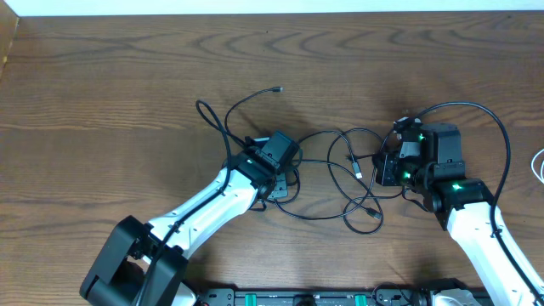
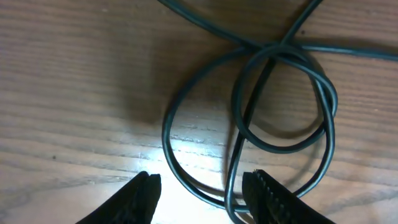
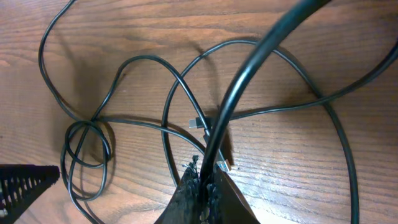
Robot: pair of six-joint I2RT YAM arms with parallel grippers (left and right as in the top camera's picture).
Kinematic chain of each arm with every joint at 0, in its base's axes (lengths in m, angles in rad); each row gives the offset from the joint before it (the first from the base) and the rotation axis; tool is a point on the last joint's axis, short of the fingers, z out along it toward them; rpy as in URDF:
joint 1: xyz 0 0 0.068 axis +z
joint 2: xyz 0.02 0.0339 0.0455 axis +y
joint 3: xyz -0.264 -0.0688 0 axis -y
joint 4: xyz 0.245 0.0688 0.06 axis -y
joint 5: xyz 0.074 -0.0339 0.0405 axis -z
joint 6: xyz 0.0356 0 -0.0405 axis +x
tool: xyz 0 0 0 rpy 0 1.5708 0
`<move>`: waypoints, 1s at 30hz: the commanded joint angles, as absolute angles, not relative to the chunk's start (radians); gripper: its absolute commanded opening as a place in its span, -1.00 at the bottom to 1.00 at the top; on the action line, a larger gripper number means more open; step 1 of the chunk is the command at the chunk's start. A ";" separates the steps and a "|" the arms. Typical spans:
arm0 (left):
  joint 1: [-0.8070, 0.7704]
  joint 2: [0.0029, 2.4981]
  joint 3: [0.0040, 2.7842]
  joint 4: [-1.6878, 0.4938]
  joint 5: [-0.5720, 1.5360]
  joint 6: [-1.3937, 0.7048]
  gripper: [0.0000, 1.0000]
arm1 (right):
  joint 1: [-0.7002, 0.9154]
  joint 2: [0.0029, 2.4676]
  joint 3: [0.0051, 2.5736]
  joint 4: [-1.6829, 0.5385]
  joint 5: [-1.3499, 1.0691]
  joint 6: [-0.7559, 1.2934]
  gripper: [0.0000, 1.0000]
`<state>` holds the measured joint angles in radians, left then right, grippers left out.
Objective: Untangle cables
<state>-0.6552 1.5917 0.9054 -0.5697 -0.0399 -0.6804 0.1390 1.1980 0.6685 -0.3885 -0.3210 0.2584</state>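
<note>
The left fingers [image 2: 268, 194] stand part-way apart, straddling strands of a black loop [image 2: 166, 134] without pinching them. The right fingers [image 3: 202, 186] are pressed tight on a black cable [image 3: 239, 84] that rises from their tips. Between the two arms the cables [image 1: 354, 157] lie on the counter [image 1: 102, 76] in crossing loops, with a knot-like double ring [image 2: 271, 50] just ahead of the left fingers. I judge the task barely begun: no black cord lies separate, and only a white one [image 1: 539, 161] sits apart at the right edge.
</note>
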 commanded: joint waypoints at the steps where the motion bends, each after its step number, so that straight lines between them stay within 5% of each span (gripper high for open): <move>1: -0.686 1.601 0.886 -0.558 -0.035 -0.685 0.02 | 0.144 1.203 0.677 -0.390 -0.316 0.246 -0.92; 23: -0.723 1.677 0.886 -0.510 -0.080 -0.666 -0.07 | 0.144 1.203 0.677 -0.393 -0.316 0.246 -0.92; 26: -0.723 1.716 0.886 -0.502 -0.081 -0.667 -0.51 | 0.144 1.203 0.677 -0.393 -0.316 0.246 -0.91; 30: -0.723 1.718 0.886 -0.505 -0.080 -0.667 -0.85 | 0.144 1.203 0.677 -0.393 -0.316 0.246 -0.92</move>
<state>-0.7219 1.7073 0.8925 -0.4988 -0.0582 -0.6701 0.1390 1.1980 0.6685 -0.3923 -0.3210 0.2584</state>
